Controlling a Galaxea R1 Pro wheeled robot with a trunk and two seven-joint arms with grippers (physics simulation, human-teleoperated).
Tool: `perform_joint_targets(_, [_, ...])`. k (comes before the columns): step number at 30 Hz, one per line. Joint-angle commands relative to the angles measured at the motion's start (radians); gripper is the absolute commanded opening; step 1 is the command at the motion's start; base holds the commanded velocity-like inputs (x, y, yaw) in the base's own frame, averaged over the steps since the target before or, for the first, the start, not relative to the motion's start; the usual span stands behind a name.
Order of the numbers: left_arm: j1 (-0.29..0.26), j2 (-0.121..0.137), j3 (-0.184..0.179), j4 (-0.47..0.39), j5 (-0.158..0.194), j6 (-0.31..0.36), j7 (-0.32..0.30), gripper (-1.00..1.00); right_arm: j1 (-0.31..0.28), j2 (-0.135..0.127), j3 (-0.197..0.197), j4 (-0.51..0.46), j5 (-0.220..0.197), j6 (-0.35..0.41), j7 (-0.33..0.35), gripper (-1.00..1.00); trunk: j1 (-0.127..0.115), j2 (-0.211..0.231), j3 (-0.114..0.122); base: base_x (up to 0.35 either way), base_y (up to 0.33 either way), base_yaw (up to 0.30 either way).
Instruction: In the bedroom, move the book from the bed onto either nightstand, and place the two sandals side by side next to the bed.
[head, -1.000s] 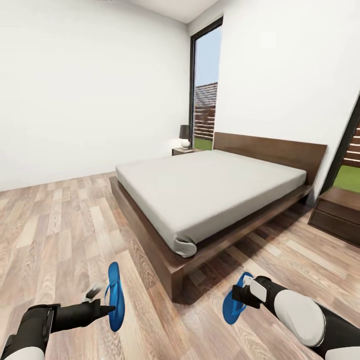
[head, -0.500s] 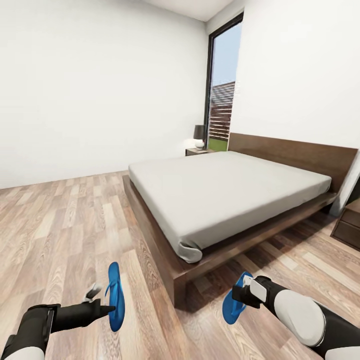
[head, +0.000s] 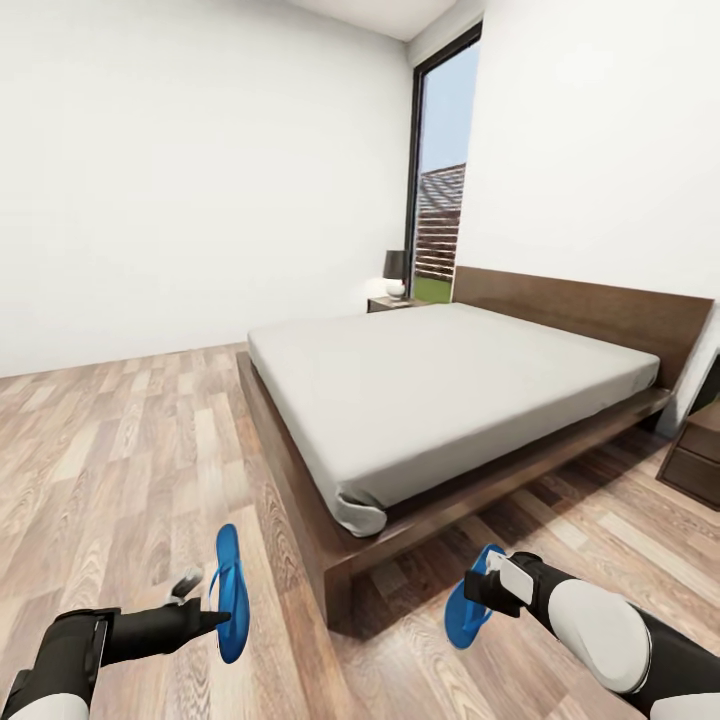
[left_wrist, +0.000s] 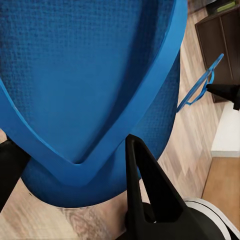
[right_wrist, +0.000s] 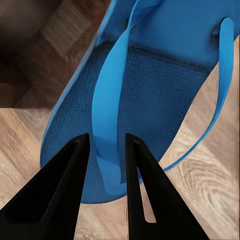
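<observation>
Two bright blue sandals hang above the wood floor in front of the bed (head: 450, 385). My left gripper (head: 215, 618) is shut on the left sandal (head: 230, 580), held on edge. In the left wrist view that sandal's sole (left_wrist: 90, 75) sits between the black fingers (left_wrist: 150, 185). My right gripper (head: 475, 590) is shut on the right sandal (head: 462, 620). The right wrist view has this gripper (right_wrist: 106, 137) pinching that sandal's (right_wrist: 150, 90) thong strap. A dark nightstand (head: 390, 302) stands at the bed's far side by the headboard. The book is out of view.
A small lamp (head: 397, 270) sits on the far nightstand beside a tall black-framed window (head: 440, 170). A dark brown drawer unit (head: 695, 455) stands at the right edge near the headboard. The bed frame's near corner (head: 335, 575) lies between my two arms. Open plank floor (head: 120, 450) spreads left.
The whole picture has shifted, so the camera has moved: the bed first slid right, then slightly left and nearer. Both arms keep the same pose, each still holding its sandal.
</observation>
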Motion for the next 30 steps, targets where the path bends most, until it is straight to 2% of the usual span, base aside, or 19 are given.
perform_joint_targets(1, [-0.002,-0.001,0.005,-0.001,-0.01,0.011,-0.01,-1.0,-0.001,-0.001,-0.006,0.002,0.009,0.002,0.005,-1.0,0.0,0.0,-0.001,0.098,-0.182,0.0])
perform_joint_targets(18, [-0.002,0.003,0.006,-0.001,-0.01,0.011,-0.01,-1.0,-0.001,-0.002,-0.007,0.003,0.01,0.002,0.013,-1.0,0.0,0.0,-0.001,0.097,-0.173,0.0])
perform_joint_targets(30, [-0.002,0.019,0.007,-0.003,-0.012,0.012,-0.011,-1.0,0.004,-0.001,-0.006,0.002,0.012,0.003,0.015,-1.0,0.0,0.0,-0.001,0.011,-0.013,0.0])
